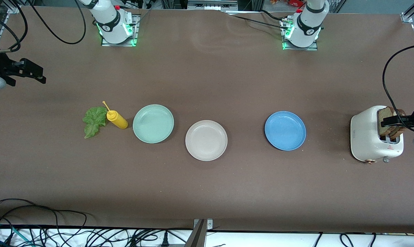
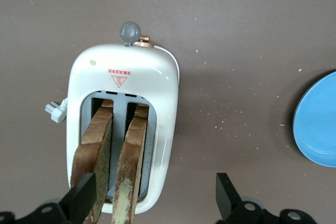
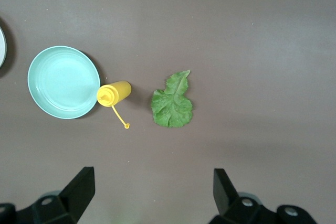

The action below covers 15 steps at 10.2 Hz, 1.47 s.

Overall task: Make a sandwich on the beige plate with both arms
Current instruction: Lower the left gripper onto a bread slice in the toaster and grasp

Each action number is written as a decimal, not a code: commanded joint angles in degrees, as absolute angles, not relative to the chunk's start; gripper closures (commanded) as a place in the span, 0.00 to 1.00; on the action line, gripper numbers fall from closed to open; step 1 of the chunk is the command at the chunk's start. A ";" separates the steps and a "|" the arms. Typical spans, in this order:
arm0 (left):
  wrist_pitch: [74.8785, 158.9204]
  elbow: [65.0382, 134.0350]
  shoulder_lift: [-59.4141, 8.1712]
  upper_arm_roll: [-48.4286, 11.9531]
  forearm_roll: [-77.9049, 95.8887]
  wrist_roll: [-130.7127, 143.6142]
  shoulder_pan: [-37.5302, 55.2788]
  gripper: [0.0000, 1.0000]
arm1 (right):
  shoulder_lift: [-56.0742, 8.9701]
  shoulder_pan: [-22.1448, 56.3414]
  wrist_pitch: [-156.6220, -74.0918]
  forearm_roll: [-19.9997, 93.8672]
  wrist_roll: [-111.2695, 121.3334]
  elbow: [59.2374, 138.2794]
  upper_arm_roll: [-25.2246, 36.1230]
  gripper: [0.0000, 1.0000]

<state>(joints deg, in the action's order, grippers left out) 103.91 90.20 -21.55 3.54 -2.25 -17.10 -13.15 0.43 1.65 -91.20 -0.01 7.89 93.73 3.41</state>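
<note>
Brown table [image 1: 207, 192] | left tool [image 2: 155, 198] open over toaster [image 2: 123, 103] bread [image 2: 131, 166]

The worktop [image 1: 207, 79] is a matt brown sheet with faint crumbs near the toaster [image 1: 368, 139], whose casing looks like glossy cream plastic. The beige plate [image 1: 206, 140] is matt and faintly speckled; beside it the mint plate [image 1: 153, 123] shines smoothly.

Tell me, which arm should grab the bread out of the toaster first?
Probably the left arm. Its open claw hangs right over the toaster, where both bread slices stand in the slots. The right claw, also open, hangs over the table near the lettuce leaf.
</note>
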 commanded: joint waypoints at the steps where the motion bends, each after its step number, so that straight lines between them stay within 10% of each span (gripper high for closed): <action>1: 109.05 99.20 -15.75 3.16 -2.37 -19.07 -13.97 0.00 | 0.35 1.67 -90.18 -0.44 7.91 92.72 3.34 0.00; 8: 117.77 108.10 -13.10 3.16 -2.37 -21.62 -15.91 0.05 | 0.35 1.67 -90.18 -0.44 7.91 92.72 3.34 0.00; 10: 117.95 108.19 -13.10 3.16 -2.29 -22.84 -16.78 0.62 | 0.35 1.67 -90.18 -0.44 8.00 92.72 3.43 0.00; 12: 117.95 108.11 -13.10 3.16 -2.37 -24.78 -17.40 0.96 | 0.35 1.67 -90.18 -0.44 7.91 92.72 3.34 0.00; 15: 117.60 108.11 -13.10 3.16 -2.37 -24.87 -17.49 1.00 | 0.35 1.67 -90.18 -0.53 7.91 92.72 3.34 0.00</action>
